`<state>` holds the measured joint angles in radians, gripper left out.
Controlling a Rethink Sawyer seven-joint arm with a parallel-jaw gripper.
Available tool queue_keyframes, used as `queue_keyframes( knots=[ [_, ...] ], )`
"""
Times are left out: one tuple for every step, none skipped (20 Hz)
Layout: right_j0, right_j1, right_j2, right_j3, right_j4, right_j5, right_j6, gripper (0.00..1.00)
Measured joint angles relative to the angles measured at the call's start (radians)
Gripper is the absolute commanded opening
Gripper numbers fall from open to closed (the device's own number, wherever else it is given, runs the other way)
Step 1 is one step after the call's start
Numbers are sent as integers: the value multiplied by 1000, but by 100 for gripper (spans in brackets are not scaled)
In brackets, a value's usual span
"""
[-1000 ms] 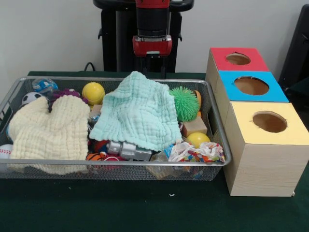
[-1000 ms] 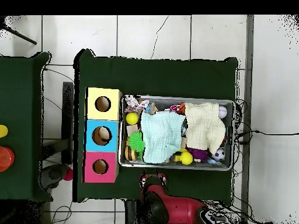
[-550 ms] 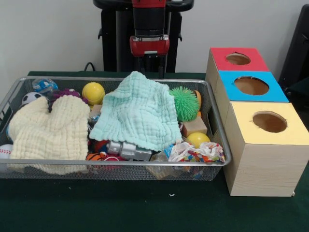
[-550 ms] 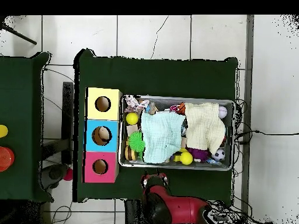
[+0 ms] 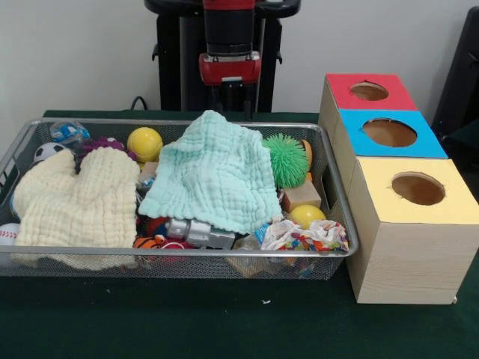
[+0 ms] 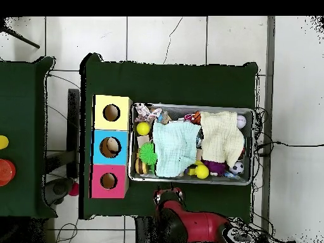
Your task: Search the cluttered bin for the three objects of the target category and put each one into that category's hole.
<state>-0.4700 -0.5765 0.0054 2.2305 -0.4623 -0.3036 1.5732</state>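
A wire mesh bin sits on a green-covered table, packed with toys and two cloths. A mint green waffle-textured cloth lies over the middle of the bin, and a cream cloth of the same weave covers the bin's left end in the front view. Along the bin's far edge rest a smooth yellow ball and a spiky green ball. Near the front edge lie a second yellow ball, a wooden block, a silver toy car and a patterned scrap of fabric. Just beside the bin's right end stands a row of three wooden boxes with round holes on top: red, blue and yellow. Open tabletop runs along the front. The claw hangs behind the bin's far edge, holding nothing that can be seen; it is spread wide.
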Motion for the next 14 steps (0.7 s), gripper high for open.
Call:
queue_keyframes(
  knots=[
    [-1,0,1,0,-1,1,0,100],
    [-6,0,5,-1,-6,6,0,100],
    [-8,0,6,-3,-8,9,0,100],
    [-9,0,7,-6,-9,15,0,100],
    [-10,0,7,-8,-11,21,0,100],
    [-10,0,7,-11,-12,26,0,100],
    [-10,0,7,-12,-13,27,0,100],
    [-10,0,7,-18,-13,40,0,100],
    [-10,0,7,-21,-15,46,0,100],
    [-10,0,7,-23,-16,49,0,100],
    [-10,0,8,-24,-18,51,0,100],
    [-10,0,7,-26,-20,55,0,100],
    [-10,0,7,-26,-20,56,0,100],
    [-10,0,8,-27,-20,59,0,100]
  ],
)
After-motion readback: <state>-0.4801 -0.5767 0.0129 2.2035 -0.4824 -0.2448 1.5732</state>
